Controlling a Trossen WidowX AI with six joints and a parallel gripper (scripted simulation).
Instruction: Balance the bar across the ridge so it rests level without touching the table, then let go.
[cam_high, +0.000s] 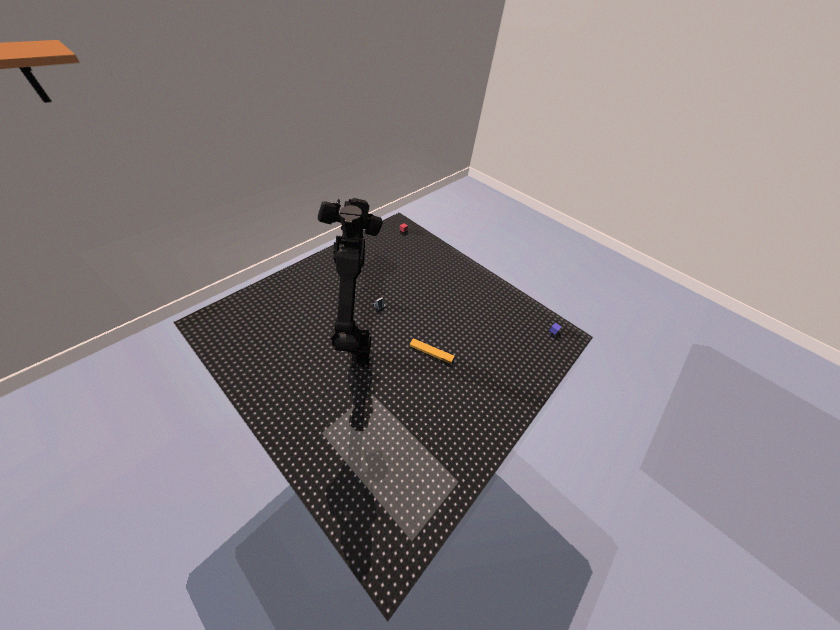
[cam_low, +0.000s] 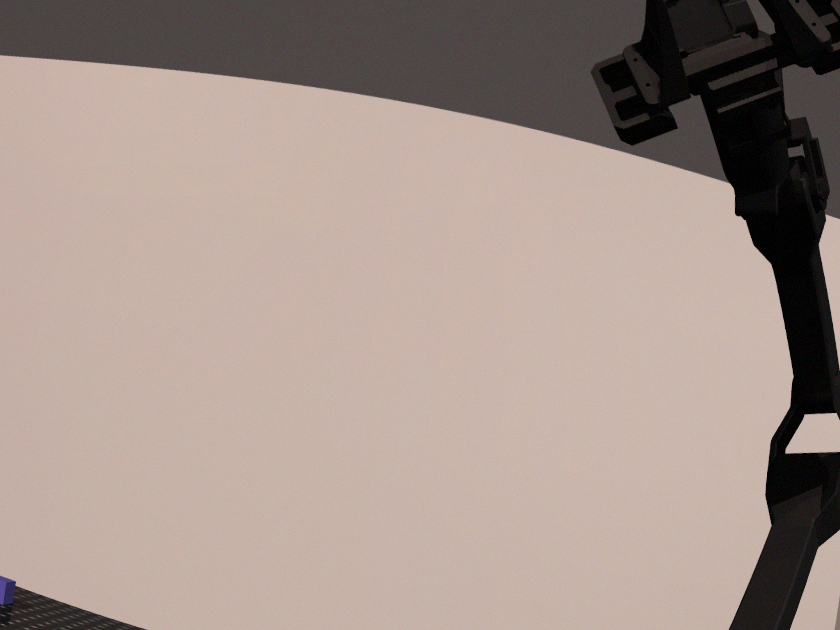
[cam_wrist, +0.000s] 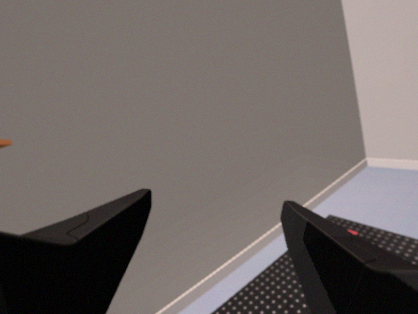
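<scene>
The orange-yellow bar (cam_high: 432, 350) lies flat on the dark dotted mat (cam_high: 284, 379) in the top view, to the right of the arm's base. A small grey piece (cam_high: 379, 303), which looks like the ridge, stands on the mat behind and left of the bar, apart from it. My gripper (cam_wrist: 216, 203) is open and empty. In the top view it is at the top of the raised arm, high above the mat and far from the bar; its fingertips are hard to make out there. The exterior view shows neither bar nor ridge.
A small red cube (cam_high: 403, 227) sits at the mat's far corner. A small blue cube (cam_high: 555, 328) (cam_low: 6, 590) sits near the right corner. An orange shelf (cam_high: 37, 52) is on the grey wall at the upper left. A pale translucent-looking rectangle (cam_high: 407, 474) shows on the mat's near part.
</scene>
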